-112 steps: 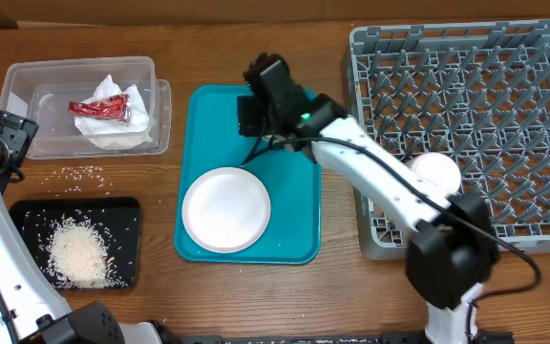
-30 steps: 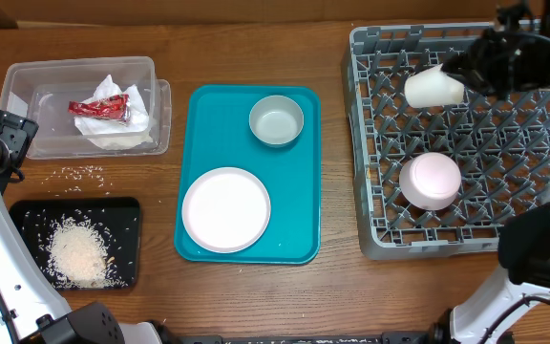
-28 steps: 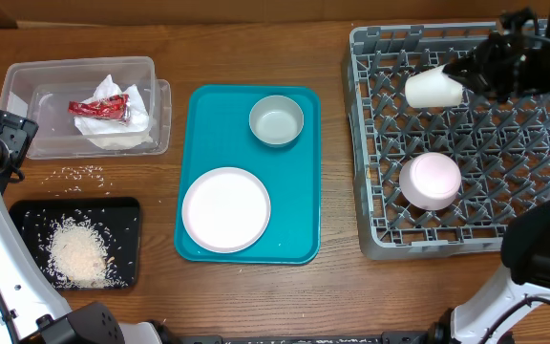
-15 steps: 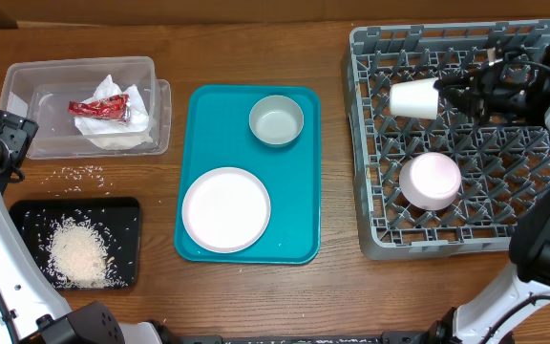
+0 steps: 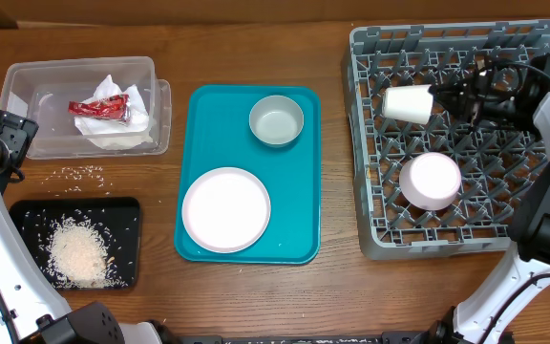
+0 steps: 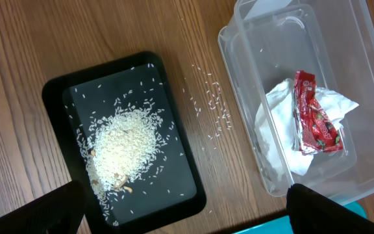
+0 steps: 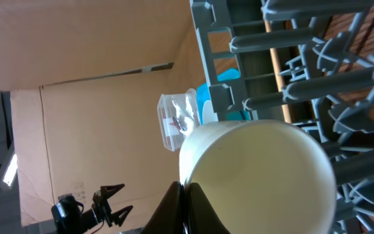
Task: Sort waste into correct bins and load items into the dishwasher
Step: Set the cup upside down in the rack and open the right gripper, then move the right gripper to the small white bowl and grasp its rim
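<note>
Right gripper (image 5: pixel 442 97), reaching leftward in upper right, is clamping white cup (image 5: pixel 406 103) sideways over dish rack (image 5: pixel 382 243).

Right of the teal tray (image 5: pixel 296 186): one dish rack (image 5: pixel 485 191), one white bowl (image 5: pixel 430 181), one cup (image 5: pixel 407 103). On the tray: one plate (image 5: pixel 225 209), one grey bowl (image 5: pixel 276 120). Left of the tray: one clear tub (image 5: pixel 27 96) holding one red wrapper (image 5: pixel 100 108) and crumpled napkins (image 5: pixel 127 129), number unclear; one black tray (image 5: pixel 27 215) with one rice pile (image 5: pixel 77 252).
</note>
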